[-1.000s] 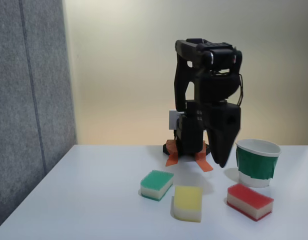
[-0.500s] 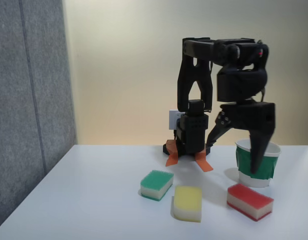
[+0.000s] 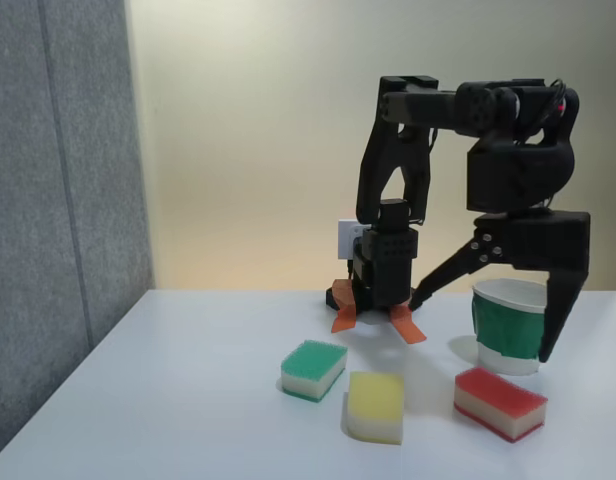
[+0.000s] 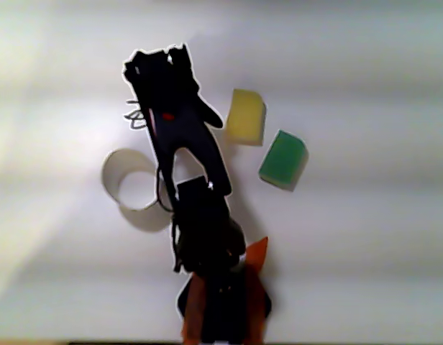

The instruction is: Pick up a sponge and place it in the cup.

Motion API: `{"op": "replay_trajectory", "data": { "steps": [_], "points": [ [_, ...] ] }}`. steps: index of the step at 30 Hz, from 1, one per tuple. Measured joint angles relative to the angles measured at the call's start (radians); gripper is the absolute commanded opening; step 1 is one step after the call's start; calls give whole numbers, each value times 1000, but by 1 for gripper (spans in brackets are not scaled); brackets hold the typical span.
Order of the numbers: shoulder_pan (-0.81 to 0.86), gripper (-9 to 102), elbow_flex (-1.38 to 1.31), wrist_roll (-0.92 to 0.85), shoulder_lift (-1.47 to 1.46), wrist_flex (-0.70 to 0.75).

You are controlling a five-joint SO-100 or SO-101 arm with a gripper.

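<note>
red-topped rectangular sponge with cream middle [image 3: 499, 402] lying on the white table [image 3: 188, 400], just below the black two-finger gripper [image 3: 485, 327], spread wide, empty, hanging beside the green-banded white paper cup [image 3: 511, 326].

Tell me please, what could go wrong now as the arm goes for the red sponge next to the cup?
1. In the fixed view the open gripper straddles the cup, one finger hanging beside its wall; coming down may tip it.
2. The red sponge lies close in front of the cup, so a finger might hit the cup during the grasp.
3. The yellow sponge sits nearby and could get nudged.
</note>
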Motion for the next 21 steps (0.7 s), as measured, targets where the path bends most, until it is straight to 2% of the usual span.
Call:
{"op": "replay_trajectory", "data": {
  "steps": [7, 13, 21],
  "points": [
    [-114, 54, 273, -72, 219, -89],
    [-144, 52, 276, -215, 245, -110],
    [-101, 52, 239, -344, 189, -110]
  ]
}}
